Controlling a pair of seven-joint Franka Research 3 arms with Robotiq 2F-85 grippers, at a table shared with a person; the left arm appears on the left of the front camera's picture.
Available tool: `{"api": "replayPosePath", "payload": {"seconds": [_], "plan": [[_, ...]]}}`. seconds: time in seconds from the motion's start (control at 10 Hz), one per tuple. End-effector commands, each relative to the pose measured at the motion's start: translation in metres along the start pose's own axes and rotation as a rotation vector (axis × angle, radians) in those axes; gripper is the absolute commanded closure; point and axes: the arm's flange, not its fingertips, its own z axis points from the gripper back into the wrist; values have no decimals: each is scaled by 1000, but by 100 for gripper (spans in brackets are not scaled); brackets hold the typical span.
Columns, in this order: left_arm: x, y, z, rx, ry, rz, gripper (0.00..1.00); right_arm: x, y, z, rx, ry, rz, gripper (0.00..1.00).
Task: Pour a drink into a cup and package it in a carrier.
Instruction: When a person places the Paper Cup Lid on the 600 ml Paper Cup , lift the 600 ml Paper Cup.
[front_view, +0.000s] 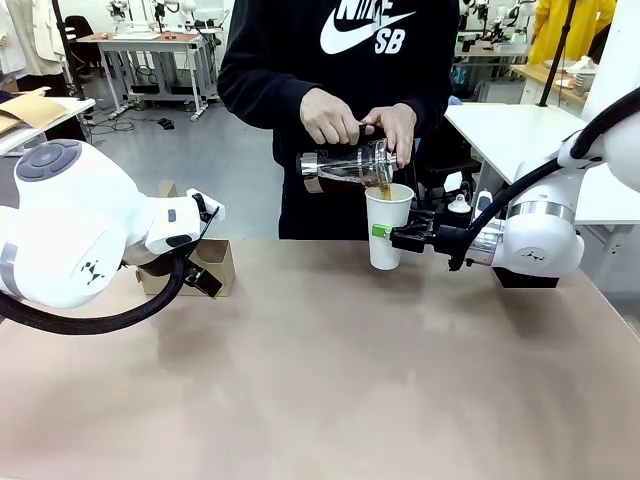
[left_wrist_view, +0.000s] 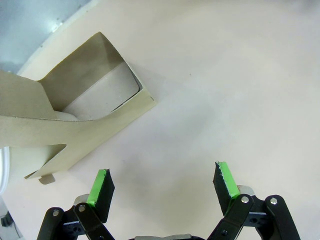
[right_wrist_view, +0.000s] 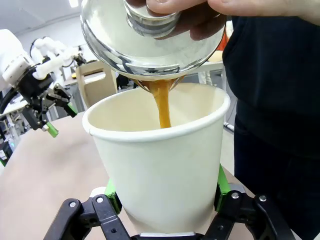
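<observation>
The cup (front_view: 388, 228) is upright in the grip of the right end effector (front_view: 398, 237), green pads pressed to either side of its lower wall. Directly above the cup's rim, a person's hands (front_view: 330, 118) tip the glass jug (front_view: 345, 167), and a thin brown stream of the drink (right_wrist_view: 164, 102) falls inside; the fill level is hidden. Well off to the cup's left, on the bench (front_view: 320, 380), sits the cardboard carrier (front_view: 215, 262), and the left end effector (left_wrist_view: 162, 182) hangs there too, jaws spread wide and empty. Pouring appears under way, packaging not begun. Next, the right arm would likely have to carry the cup level, leftward, and lower it squarely into a carrier slot.
</observation>
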Motion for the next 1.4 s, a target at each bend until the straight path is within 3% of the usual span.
{"api": "replayPosePath", "payload": {"seconds": [0.0, 1.3], "plan": [[0, 0, 0, -1, -1, 0, 0, 1, 1, -2, -11, 13, 1, 20], [0, 0, 0, -1, -1, 0, 0, 1, 1, -2, -11, 13, 1, 20]]}}
